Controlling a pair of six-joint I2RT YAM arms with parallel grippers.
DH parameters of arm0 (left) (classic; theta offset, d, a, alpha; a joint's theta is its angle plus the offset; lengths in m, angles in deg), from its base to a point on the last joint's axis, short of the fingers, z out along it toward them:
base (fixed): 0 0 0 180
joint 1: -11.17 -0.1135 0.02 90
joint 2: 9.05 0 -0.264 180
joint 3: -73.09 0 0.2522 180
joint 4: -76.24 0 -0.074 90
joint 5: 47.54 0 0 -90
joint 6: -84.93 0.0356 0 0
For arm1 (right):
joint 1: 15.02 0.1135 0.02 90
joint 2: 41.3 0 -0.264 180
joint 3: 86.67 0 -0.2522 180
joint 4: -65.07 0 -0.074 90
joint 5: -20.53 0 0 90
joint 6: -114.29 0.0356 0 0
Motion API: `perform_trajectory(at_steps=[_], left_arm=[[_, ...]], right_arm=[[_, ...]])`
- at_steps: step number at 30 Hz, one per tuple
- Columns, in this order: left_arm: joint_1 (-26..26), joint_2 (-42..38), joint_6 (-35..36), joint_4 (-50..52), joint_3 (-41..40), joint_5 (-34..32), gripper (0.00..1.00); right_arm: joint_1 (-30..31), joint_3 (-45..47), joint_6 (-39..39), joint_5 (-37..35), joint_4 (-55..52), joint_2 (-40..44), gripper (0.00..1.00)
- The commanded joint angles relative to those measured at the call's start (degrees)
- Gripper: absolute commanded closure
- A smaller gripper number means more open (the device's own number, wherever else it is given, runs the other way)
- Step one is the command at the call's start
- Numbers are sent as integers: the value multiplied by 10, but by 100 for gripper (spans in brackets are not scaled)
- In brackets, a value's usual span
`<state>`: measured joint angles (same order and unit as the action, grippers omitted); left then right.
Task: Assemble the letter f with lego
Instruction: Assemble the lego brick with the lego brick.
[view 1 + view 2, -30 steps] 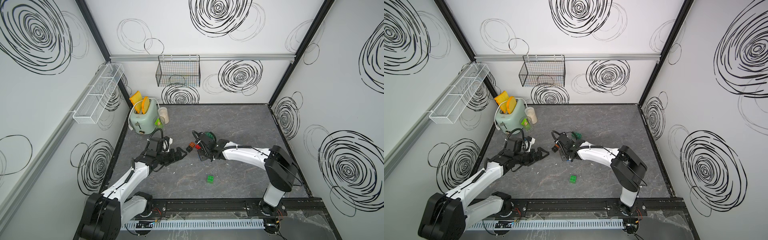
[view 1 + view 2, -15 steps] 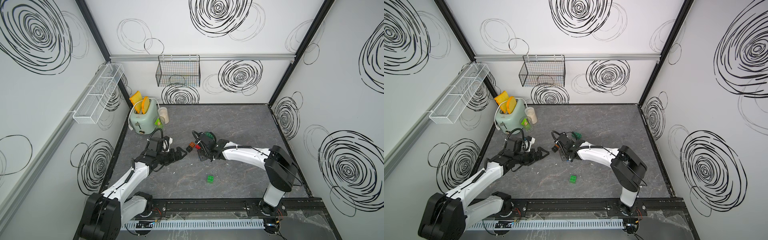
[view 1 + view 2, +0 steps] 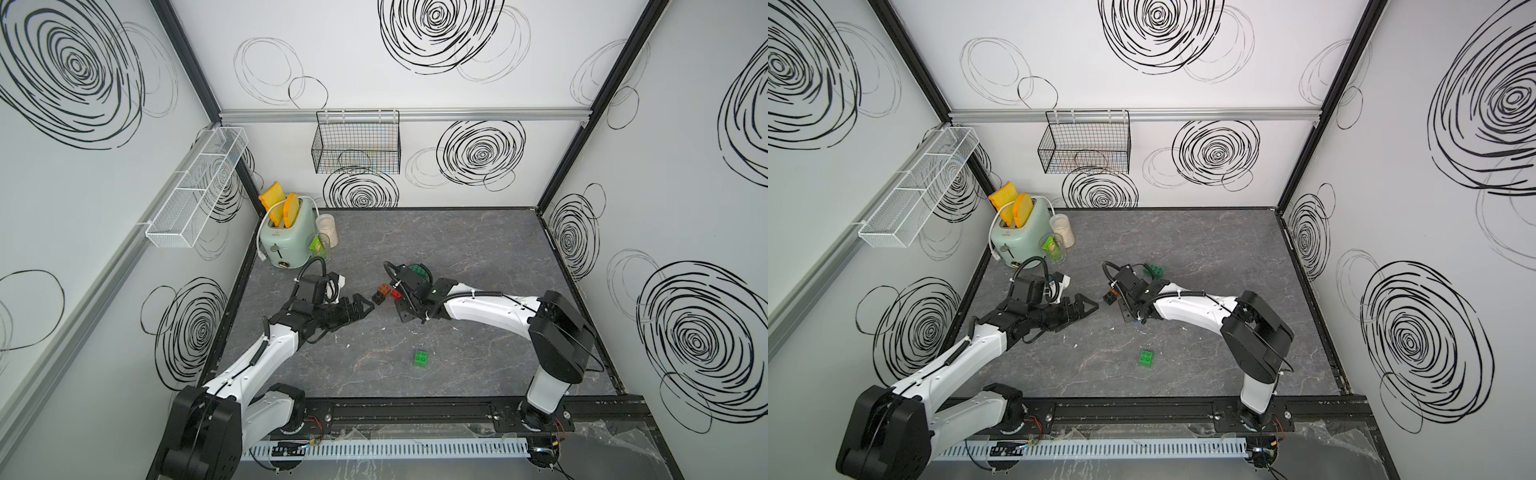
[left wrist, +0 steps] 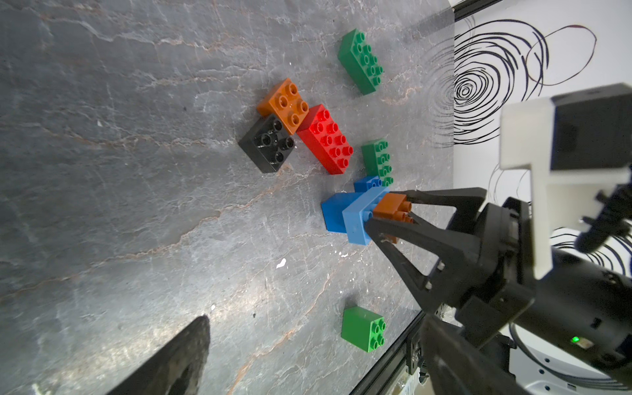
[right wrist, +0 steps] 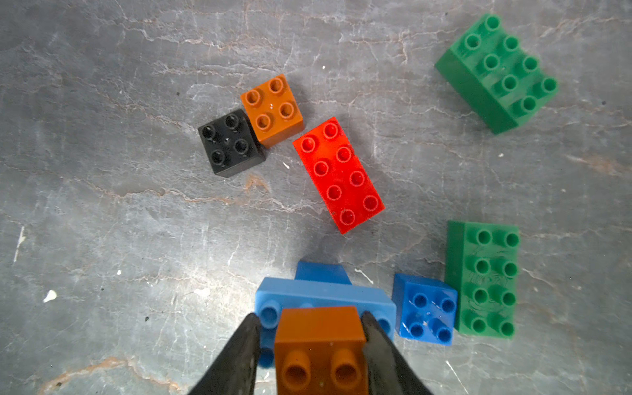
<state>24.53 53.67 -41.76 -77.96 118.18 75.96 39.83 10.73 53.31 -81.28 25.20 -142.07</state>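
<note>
My right gripper (image 5: 309,316) reaches down over a stack: an orange brick (image 5: 319,328) sits on a light blue oblong brick (image 5: 321,294), which sits on a blue brick (image 5: 321,270). Its fingers straddle the orange brick slightly apart, with a gap on one side. Loose lego lies around the stack: a blue square brick (image 5: 425,309), a green oblong (image 5: 485,280), a red oblong (image 5: 338,174), an orange square (image 5: 272,109), a black square (image 5: 231,142) and a dark green oblong (image 5: 496,71). My left gripper (image 3: 365,309) hovers wide open and empty beside the black brick. A green square brick (image 3: 420,358) lies alone nearer the front.
A mint toaster (image 3: 286,237) with toast and a jar (image 3: 327,230) stand at the back left corner. A black wire basket (image 3: 356,147) hangs on the back wall and a white rack (image 3: 195,187) on the left wall. The black rail (image 3: 415,409) runs along the front edge.
Neither arm has visibly shifted in the top views. The right jaws have eased a little apart around the orange brick.
</note>
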Motion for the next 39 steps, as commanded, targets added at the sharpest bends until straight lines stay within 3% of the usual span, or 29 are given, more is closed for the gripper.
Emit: perform_trajectory(at_steps=[1,39], left_arm=[[-6,1,-4,-18,-5,1,2],[-5,0,-2,-19,-4,2,2]], right_arm=[[2,-17,-2,-12,-23,-10,50],[2,-20,-10,-21,-33,19,43]])
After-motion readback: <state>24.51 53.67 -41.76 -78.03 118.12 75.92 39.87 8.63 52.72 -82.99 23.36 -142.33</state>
